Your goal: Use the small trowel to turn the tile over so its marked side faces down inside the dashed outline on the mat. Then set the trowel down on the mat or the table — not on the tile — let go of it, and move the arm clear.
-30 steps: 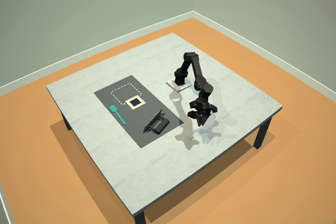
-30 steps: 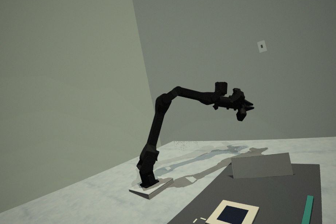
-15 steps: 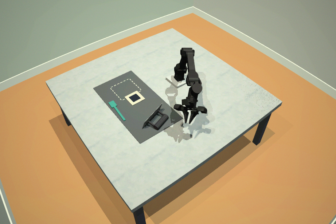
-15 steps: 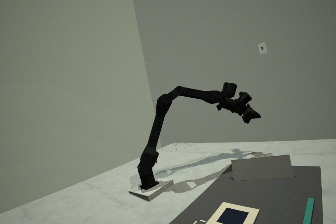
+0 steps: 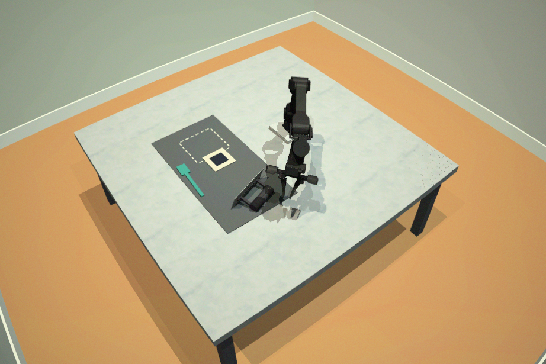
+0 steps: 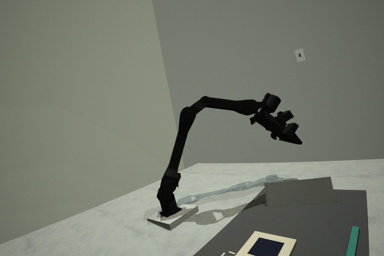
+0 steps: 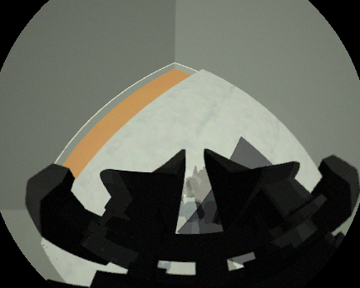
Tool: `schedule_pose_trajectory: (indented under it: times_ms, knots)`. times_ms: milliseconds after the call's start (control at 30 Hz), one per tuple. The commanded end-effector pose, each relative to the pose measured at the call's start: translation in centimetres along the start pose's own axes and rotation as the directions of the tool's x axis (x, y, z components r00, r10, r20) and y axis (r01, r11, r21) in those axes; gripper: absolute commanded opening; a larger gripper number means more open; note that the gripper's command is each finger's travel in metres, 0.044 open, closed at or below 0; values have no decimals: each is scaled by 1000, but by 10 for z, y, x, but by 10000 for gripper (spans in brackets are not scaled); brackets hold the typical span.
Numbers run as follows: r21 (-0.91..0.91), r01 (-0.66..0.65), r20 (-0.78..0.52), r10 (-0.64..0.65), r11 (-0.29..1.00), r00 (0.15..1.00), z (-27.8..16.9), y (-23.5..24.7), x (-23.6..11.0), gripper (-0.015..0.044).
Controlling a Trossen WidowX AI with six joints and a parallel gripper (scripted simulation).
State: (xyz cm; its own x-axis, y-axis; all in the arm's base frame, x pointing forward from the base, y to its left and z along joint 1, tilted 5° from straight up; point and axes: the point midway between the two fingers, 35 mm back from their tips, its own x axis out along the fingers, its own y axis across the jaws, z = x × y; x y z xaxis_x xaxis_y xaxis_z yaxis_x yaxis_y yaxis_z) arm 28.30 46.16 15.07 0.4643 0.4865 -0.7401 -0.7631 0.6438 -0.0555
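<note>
One gripper (image 6: 290,140), which I hold high above the mat (image 5: 247,210), has its fingers nearly together on nothing; the trowel (image 5: 190,179) lies on the mat beside the tile (image 5: 218,159), marked side up.

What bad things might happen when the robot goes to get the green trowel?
1. The black gripper hangs beside a grey tilted stand at the mat's near end; coming down carelessly, it might bump it.
2. Its fingers are nearly together and hold nothing, so they probably must open wider first or just push the flat green trowel.
3. The trowel lies near the cream tile with the dark square, so a nudge might shift the tile.
</note>
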Motion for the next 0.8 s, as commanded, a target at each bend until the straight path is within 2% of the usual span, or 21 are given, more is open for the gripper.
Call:
schedule_pose_trajectory:
  times_ms: [0, 367, 767]
  knots:
    - [-137, -3, -79, -7, 991, 997, -14, -19, -1, 100]
    - [-429, -106, -272, -16, 897, 962, -50, -63, -9, 100]
    - [-629, -350, -477, 11, 694, 879, -92, -105, -31, 100]
